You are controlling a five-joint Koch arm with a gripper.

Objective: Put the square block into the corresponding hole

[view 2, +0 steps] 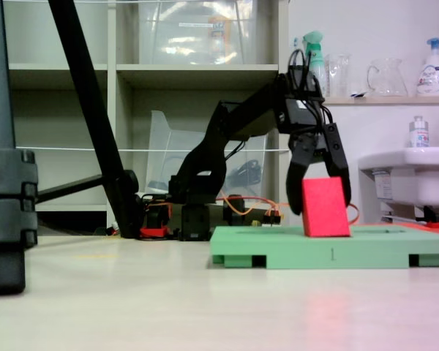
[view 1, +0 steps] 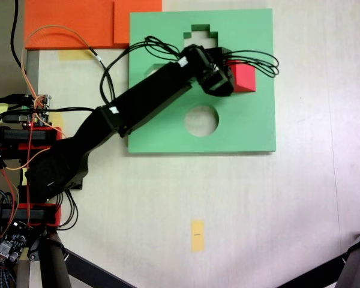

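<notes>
The square block [view 2: 325, 207] stands slightly tilted on the green board [view 2: 329, 254], at its square hole [view 1: 247, 91], rising well above the surface. The pincer [view 2: 319, 184] is spread astride the block's top. The board lies on the pale desk [view 1: 168, 204], orange sheets [view 1: 72, 24] beside it.

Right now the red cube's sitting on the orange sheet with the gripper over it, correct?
Not the orange sheet. In both fixed views the red cube sits on the green board, slightly tilted in the low fixed view. The gripper is over it, jaws spread around its top.
</notes>
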